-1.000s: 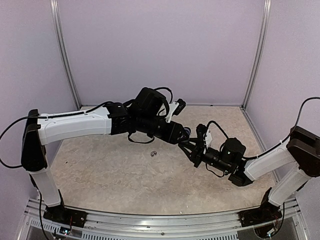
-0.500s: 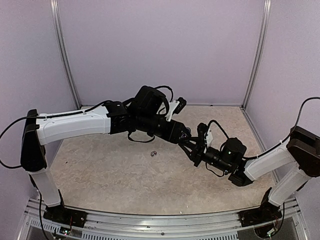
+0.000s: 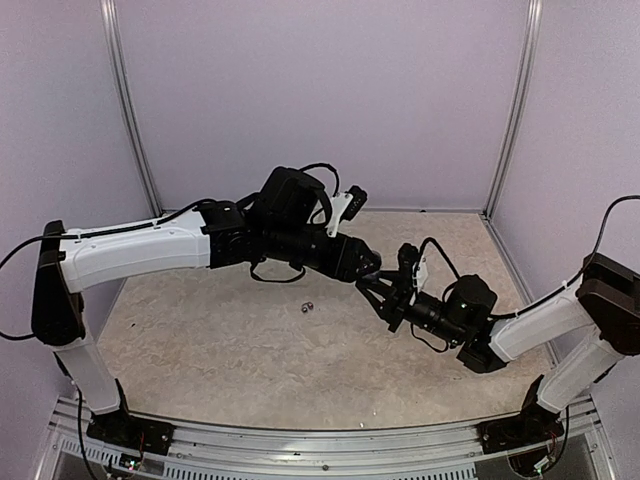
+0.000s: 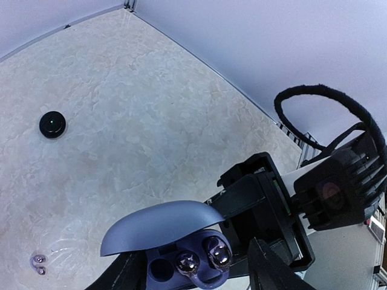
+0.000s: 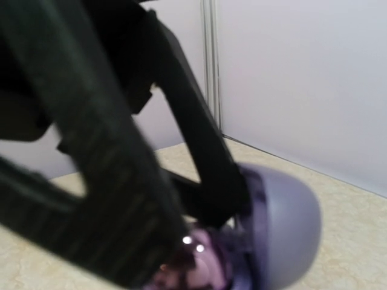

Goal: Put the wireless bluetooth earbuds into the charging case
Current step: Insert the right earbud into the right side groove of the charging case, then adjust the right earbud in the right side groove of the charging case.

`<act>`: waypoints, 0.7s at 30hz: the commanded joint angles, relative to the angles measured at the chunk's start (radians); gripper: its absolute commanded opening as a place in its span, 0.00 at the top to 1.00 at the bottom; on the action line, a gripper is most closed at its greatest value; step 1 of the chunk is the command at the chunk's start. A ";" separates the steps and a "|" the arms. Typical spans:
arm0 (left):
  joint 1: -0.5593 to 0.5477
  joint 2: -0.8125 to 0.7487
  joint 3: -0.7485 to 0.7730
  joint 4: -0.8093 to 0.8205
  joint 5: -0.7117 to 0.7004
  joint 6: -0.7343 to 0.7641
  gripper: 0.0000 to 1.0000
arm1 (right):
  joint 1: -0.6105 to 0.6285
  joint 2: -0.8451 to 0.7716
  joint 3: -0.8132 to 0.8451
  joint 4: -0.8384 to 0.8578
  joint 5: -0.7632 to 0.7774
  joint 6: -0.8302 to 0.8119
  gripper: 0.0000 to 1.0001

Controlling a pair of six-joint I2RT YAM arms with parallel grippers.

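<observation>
Right gripper pinches the open lilac-grey domed charging case aloft, bottom centre, one silvery rounded earbud seated inside, left gripper spread apart beside it — one nudge or tilt could spill it.

- charging case above the table's middle
- one earbud inside it
- one loose earbud on the table, left of the case
</observation>
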 commanded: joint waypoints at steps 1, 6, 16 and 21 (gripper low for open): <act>0.007 -0.058 -0.040 0.043 -0.058 -0.004 0.42 | 0.008 -0.032 -0.001 0.035 -0.026 0.000 1.00; -0.013 -0.146 -0.141 0.151 -0.054 0.079 0.41 | 0.001 -0.053 -0.006 0.011 -0.033 0.002 1.00; -0.069 -0.313 -0.247 0.236 -0.070 0.353 0.38 | -0.002 -0.100 -0.006 -0.048 -0.078 0.003 1.00; -0.147 -0.388 -0.300 0.182 -0.126 0.653 0.36 | -0.001 -0.152 0.008 -0.117 -0.176 0.013 1.00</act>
